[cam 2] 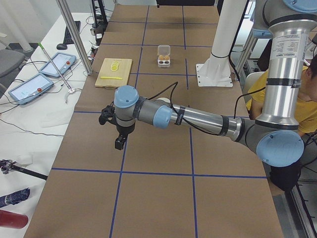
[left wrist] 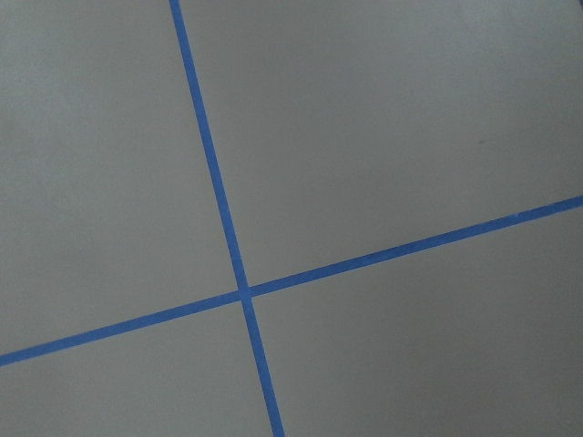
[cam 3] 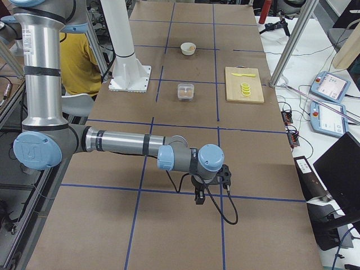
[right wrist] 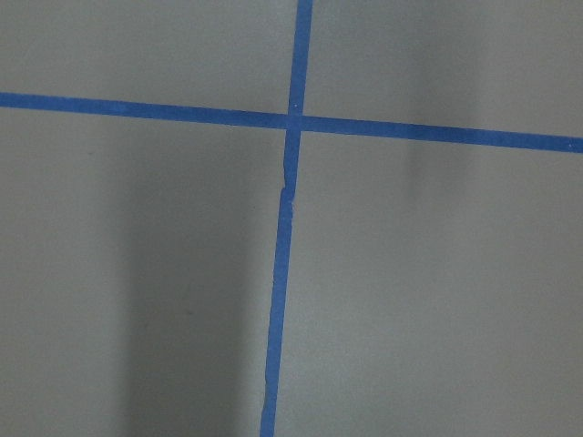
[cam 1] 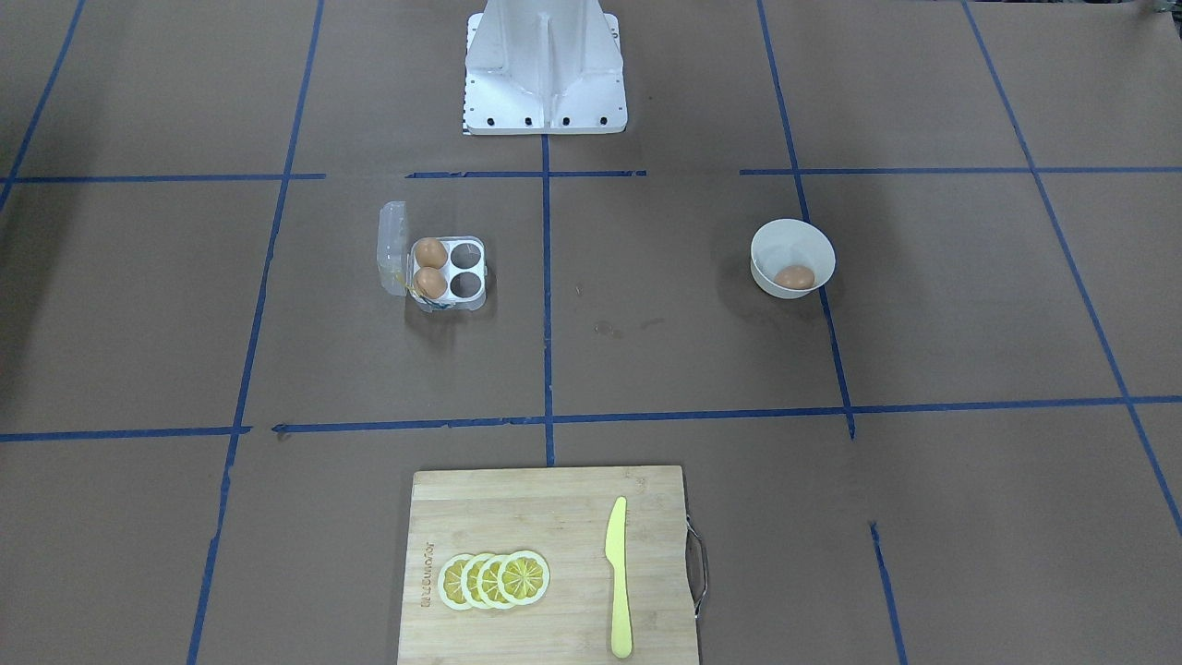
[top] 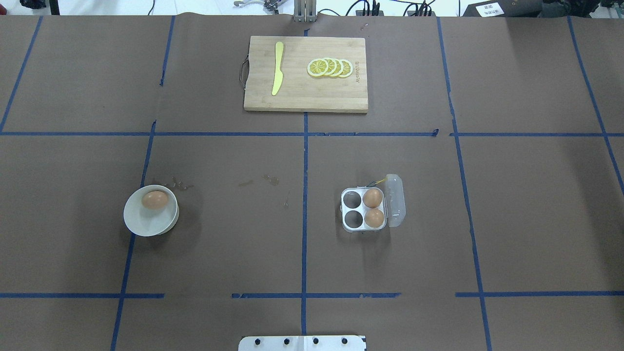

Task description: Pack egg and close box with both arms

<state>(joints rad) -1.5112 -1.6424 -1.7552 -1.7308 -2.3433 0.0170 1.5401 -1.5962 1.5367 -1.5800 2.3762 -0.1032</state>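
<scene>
One orange-brown egg (cam 1: 794, 276) lies in a round white bowl (cam 1: 766, 245); it also shows in the overhead view (top: 155, 200). The clear box (cam 1: 392, 249) stands open with its lid upright, and two eggs (top: 372, 198) fill the cells beside the lid; the other two cells are empty. The left gripper (cam 2: 119, 144) hangs over bare table far from the bowl, and the right gripper (cam 3: 199, 197) hangs over bare table far from the box (cam 3: 185, 91). Both show only in the side views, so I cannot tell whether they are open or shut. Both wrist views show only brown table and blue tape.
A wooden cutting board (top: 302, 92) with lemon slices (top: 330, 67) and a yellow knife (top: 278, 74) lies at the table's far edge. The white pedestal (cam 1: 545, 74) stands at the robot's side. A person in yellow (cam 2: 307, 99) sits behind the robot.
</scene>
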